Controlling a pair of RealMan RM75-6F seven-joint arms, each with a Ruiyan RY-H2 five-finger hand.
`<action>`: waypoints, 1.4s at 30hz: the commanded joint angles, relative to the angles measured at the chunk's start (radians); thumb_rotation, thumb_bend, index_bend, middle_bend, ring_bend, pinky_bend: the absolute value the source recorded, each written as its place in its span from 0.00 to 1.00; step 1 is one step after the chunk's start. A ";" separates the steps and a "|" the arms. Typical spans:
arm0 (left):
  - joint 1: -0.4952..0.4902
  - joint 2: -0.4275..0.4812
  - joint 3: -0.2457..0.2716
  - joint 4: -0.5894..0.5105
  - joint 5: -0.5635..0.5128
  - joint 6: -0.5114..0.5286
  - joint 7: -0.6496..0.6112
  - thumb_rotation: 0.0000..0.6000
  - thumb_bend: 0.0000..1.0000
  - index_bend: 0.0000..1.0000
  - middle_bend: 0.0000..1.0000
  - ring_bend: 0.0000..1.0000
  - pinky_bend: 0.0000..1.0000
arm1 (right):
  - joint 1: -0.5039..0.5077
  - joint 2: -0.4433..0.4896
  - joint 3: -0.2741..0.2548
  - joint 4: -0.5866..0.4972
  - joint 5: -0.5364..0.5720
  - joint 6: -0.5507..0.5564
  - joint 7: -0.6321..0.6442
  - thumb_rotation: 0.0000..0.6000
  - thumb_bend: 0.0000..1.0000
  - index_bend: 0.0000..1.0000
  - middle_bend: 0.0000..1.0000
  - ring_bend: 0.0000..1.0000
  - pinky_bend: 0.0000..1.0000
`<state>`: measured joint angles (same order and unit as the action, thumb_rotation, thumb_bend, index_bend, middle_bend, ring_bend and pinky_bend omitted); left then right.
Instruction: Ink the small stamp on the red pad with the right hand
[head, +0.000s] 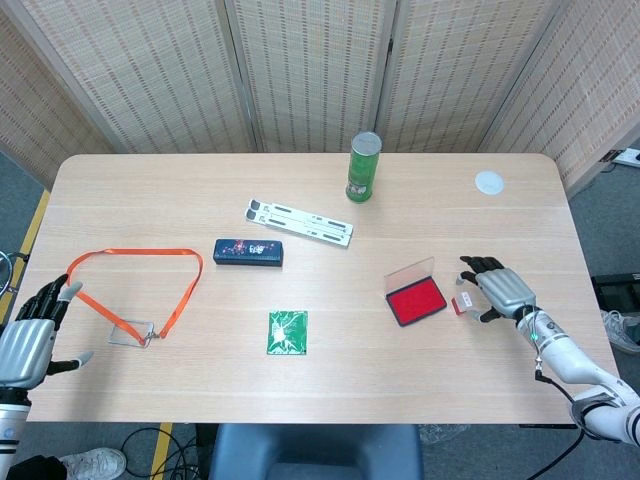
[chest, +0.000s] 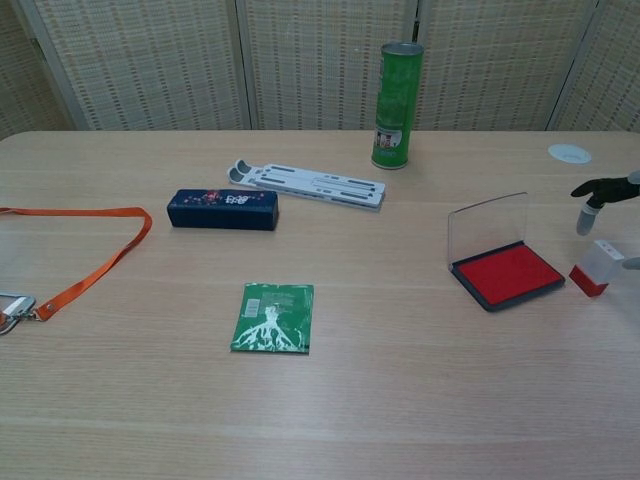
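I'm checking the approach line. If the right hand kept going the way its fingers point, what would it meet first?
Probably the small stamp, right at the right hand's fingertips; beyond it lies the open red ink pad. Contact and height are unclear.

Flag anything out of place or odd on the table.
Nothing stands out. The red pad lies open with its clear lid up, the small stamp stands upright beside it, and the green can is upright. Nothing is spilled or damaged. The right hand hovers by the stamp.
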<state>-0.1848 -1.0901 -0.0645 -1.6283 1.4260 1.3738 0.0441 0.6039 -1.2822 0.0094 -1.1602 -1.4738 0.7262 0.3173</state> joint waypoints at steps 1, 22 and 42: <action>0.001 0.001 0.000 -0.001 0.001 0.002 -0.003 1.00 0.09 0.00 0.00 0.00 0.18 | 0.003 -0.005 -0.002 0.005 0.002 -0.002 -0.002 1.00 0.30 0.30 0.00 0.00 0.00; 0.003 0.003 0.001 -0.002 0.000 0.003 -0.003 1.00 0.09 0.00 0.00 0.00 0.18 | 0.020 -0.018 -0.009 0.013 0.033 -0.024 -0.048 1.00 0.34 0.34 0.00 0.00 0.00; 0.006 0.005 0.001 -0.003 0.004 0.007 -0.008 1.00 0.09 0.00 0.00 0.00 0.18 | 0.014 -0.019 -0.006 -0.010 0.043 0.006 -0.066 1.00 0.39 0.50 0.01 0.00 0.00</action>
<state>-0.1792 -1.0853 -0.0631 -1.6313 1.4302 1.3814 0.0361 0.6201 -1.3054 0.0014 -1.1628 -1.4315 0.7263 0.2502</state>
